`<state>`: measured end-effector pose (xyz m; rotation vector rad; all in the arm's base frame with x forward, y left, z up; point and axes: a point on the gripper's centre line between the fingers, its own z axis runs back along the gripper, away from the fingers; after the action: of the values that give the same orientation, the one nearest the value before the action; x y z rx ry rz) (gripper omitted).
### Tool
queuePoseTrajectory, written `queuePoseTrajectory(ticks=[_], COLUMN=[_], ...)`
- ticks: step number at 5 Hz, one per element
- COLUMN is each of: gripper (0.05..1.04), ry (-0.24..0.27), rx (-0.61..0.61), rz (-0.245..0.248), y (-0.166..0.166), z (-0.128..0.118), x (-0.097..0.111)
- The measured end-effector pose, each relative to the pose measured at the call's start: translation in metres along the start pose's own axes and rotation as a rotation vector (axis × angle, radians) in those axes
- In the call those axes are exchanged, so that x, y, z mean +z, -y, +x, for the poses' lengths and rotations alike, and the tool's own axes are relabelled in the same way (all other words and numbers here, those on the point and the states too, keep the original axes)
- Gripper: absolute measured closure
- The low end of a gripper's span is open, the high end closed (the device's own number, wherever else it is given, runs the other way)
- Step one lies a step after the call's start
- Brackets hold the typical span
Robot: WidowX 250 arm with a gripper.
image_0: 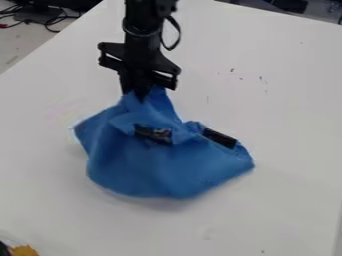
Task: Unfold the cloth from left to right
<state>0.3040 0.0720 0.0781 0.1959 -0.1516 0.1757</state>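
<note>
The black gripper hangs from the top edge of the camera view, left of centre, shut on the upper part of the blue cloth. From the gripper the cloth is drawn up into a peak, and its lower part spreads wide over the white table in loose folds. One corner points left and another points right. Two dark patches show on the cloth, one near its middle and one at its upper right edge. The gripper's tips are partly hidden in the gathered fabric.
The white table extends around the cloth on all sides. An orange-yellow object lies at the bottom left corner. Dark cables and equipment are beyond the table's upper left edge, and more dark items are past its far right edge.
</note>
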Motion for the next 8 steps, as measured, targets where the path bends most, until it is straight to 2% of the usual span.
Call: queuePoseTrajectory(ticks=[1,2,4,5,7,8], gripper=[0.987,0.987,0.965,0.775,0.176,0.076], ry=[0.007,0.016,0.043,0.05,0.025,-0.004], rx=[-0.008,-0.009,0.003,0.008,0.003,-0.033], rz=[-0.032,-0.058,-0.097,-0.098,-0.086,-0.055], y=[-0.029,-0.044,-0.043,-0.041,-0.042,-0.045], z=[0.02,0.037,0.045,0.042,0.038,0.036], x=[-0.028,-0.04,-0.054,-0.059,-0.063,-0.061])
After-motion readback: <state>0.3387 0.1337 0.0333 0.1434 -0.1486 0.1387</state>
